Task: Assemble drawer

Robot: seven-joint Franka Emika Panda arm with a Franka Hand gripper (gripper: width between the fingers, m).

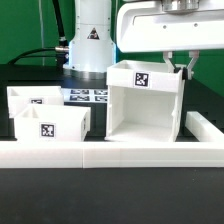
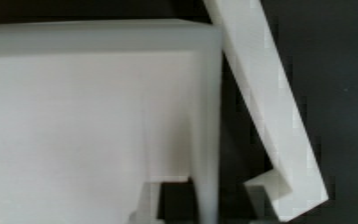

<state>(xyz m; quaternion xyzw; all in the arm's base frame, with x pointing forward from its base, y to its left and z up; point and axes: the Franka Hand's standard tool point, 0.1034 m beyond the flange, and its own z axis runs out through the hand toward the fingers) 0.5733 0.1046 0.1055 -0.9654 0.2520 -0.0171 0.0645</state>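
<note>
Nearest the camera a long low white rail (image 1: 110, 152) runs across the dark counter (image 1: 110, 200), in front of everything else. Just behind it stands the drawer's big boxy housing (image 1: 145, 105), upright, with its open face toward the rail and a square tag on its upper front.

Both loose trays sit off the housing's side toward the exterior view's left. The front tray (image 1: 50, 128) is close to the rail and the rear tray (image 1: 28, 98) is behind it. Neither has been slid into the housing. The marker board (image 1: 88, 96) lies flat on the counter behind the housing's left edge.

The fingers (image 1: 168, 62) are nearly closed and grip the housing's wall. They are at the housing's top edge on the exterior view's right, far from both trays.

In the wrist view a thin white wall edge runs lengthwise through the gap between them. My reading is that they straddle this wall and pinch it across its thickness.
</note>
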